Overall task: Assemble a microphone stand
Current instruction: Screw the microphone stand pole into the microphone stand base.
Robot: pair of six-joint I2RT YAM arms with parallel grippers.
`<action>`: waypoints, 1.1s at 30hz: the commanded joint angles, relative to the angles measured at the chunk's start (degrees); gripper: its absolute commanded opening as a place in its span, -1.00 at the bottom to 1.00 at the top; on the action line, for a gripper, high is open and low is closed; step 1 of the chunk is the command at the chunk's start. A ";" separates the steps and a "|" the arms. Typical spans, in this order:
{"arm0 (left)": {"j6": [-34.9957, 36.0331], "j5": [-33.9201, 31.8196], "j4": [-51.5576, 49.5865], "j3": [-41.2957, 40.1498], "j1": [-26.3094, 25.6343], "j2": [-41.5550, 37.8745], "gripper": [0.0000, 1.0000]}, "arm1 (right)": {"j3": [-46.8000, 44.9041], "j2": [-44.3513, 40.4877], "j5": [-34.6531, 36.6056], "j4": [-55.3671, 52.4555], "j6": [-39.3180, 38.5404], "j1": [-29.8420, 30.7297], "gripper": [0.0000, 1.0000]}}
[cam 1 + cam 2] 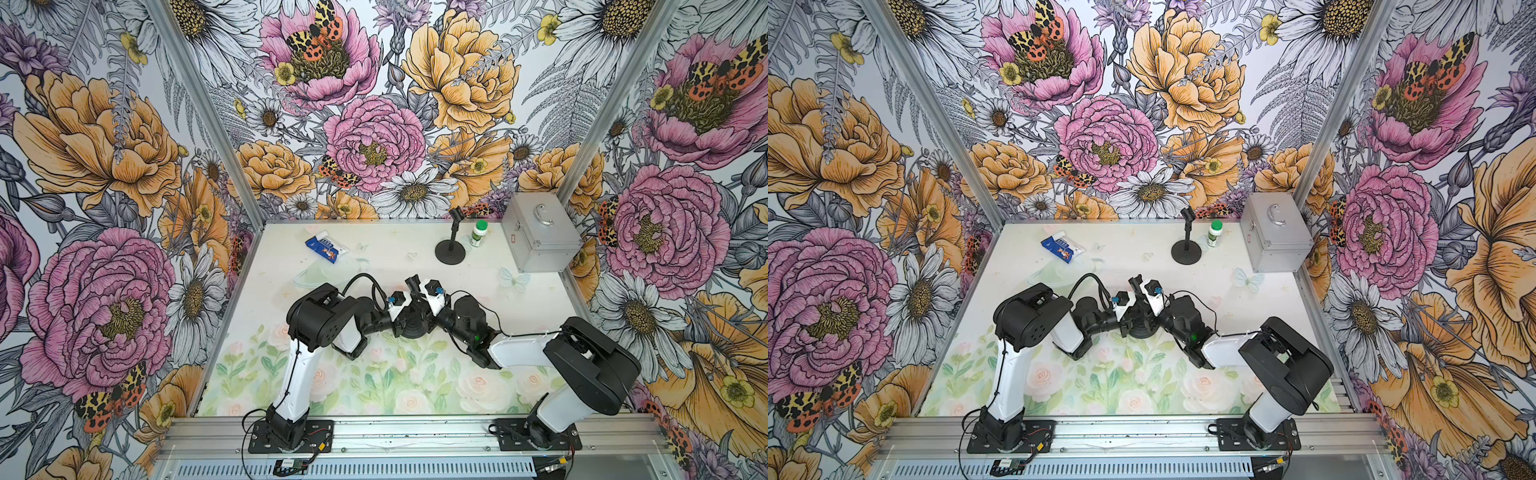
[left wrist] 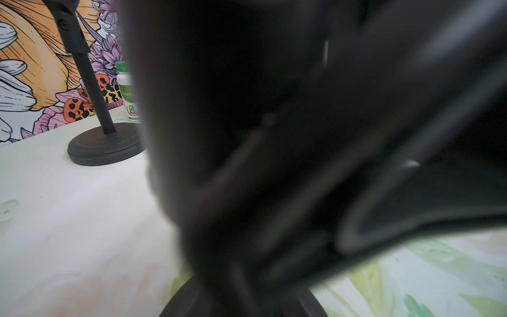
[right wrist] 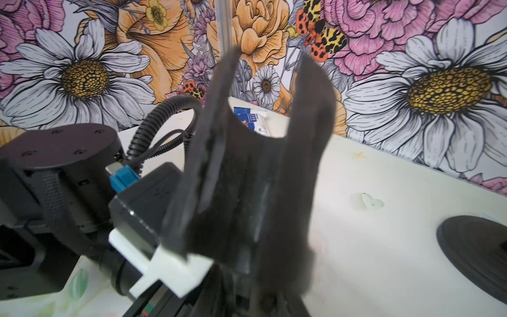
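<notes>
Microphone stand (image 1: 450, 252) sits beside capped bottle (image 1: 478, 234), near closed metal case (image 1: 540, 232).

A dark blurred mass (image 2: 274, 137) fills most of the left wrist view; what it is cannot be told. It hides half the bottle (image 2: 126, 90), and the frame edge cuts off the head of the far stand (image 2: 90, 90). At the centre of both top views, the left gripper (image 1: 405, 318) and right gripper (image 1: 424, 309) cover most of the base (image 1: 415, 331). In the right wrist view the clip (image 3: 247, 178) is blurred and a disc (image 3: 477, 252) is cut by the edge.

overhead stereo pair, close-up wrist views
</notes>
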 commanded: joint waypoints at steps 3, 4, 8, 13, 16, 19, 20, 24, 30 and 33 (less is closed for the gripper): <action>0.81 0.72 0.54 -0.82 -0.56 0.76 -0.59 | -0.18 2.21 9.05 -3.75 -5.27 -0.30 -0.77; 0.86 0.96 0.49 -0.80 -0.56 0.74 -0.59 | -0.16 1.89 6.04 -3.74 -8.21 -0.58 -0.66; 1.08 1.96 0.48 -0.81 -0.48 0.72 -0.62 | -0.11 -2.06 -21.71 -9.19 -18.30 -6.51 -0.24; 1.60 4.60 0.50 -0.63 -0.12 0.86 -0.63 | 12.90 -1.57 -56.14 -44.45 -30.93 -14.99 -0.18; 1.82 5.26 0.50 -0.53 -0.12 0.94 -0.63 | 14.66 -0.10 -58.03 -47.00 -33.11 -17.04 -0.17; 1.92 5.60 0.53 -0.55 -0.12 0.97 -0.64 | 17.34 1.44 -58.22 -47.28 -33.77 -17.86 -0.16; 1.95 5.68 0.49 -0.49 -0.17 1.00 -0.64 | 18.73 2.07 -58.52 -47.91 -34.21 -18.14 -0.17; 1.91 5.75 0.49 -0.47 -0.15 0.99 -0.64 | 24.22 4.73 -60.28 -51.42 -36.21 -18.29 -0.16; 1.79 5.70 0.54 -0.39 -0.04 1.02 -0.64 | 28.07 6.80 -57.38 -51.38 -36.52 -18.22 -0.26; 1.73 5.05 0.52 -0.47 -0.04 1.08 -0.64 | 27.53 6.22 -56.35 -51.35 -36.30 -18.18 -0.56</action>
